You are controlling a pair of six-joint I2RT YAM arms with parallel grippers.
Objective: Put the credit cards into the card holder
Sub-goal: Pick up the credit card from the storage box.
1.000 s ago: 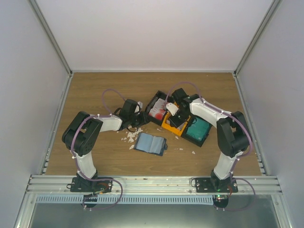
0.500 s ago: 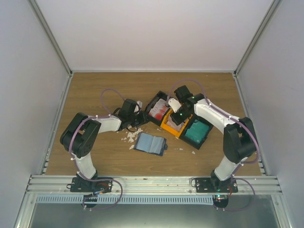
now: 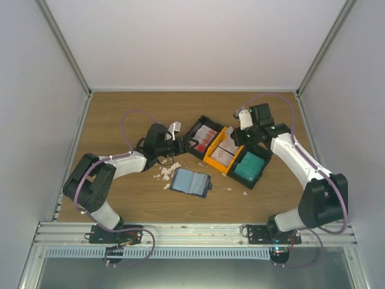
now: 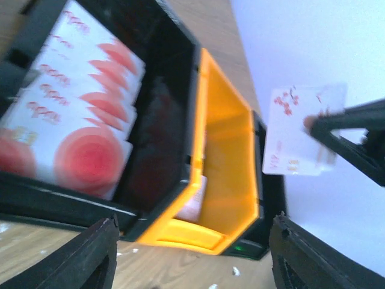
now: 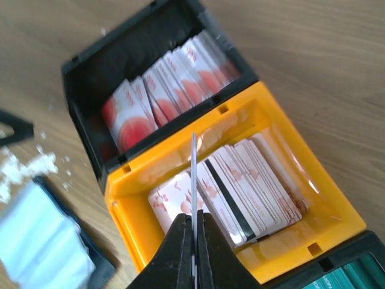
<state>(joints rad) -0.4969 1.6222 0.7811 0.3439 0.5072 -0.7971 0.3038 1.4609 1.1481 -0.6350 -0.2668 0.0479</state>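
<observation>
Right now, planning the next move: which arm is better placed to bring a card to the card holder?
Right: the right hand pinches a credit card; the left hand is open, holding nothing.

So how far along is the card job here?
No card shows in the open holder. In hand: the right pincer is shut on one card, held above the orange tray. Left: slotting it in, plus the stacks in the orange and black tray. The left pincer is open, empty.
</observation>
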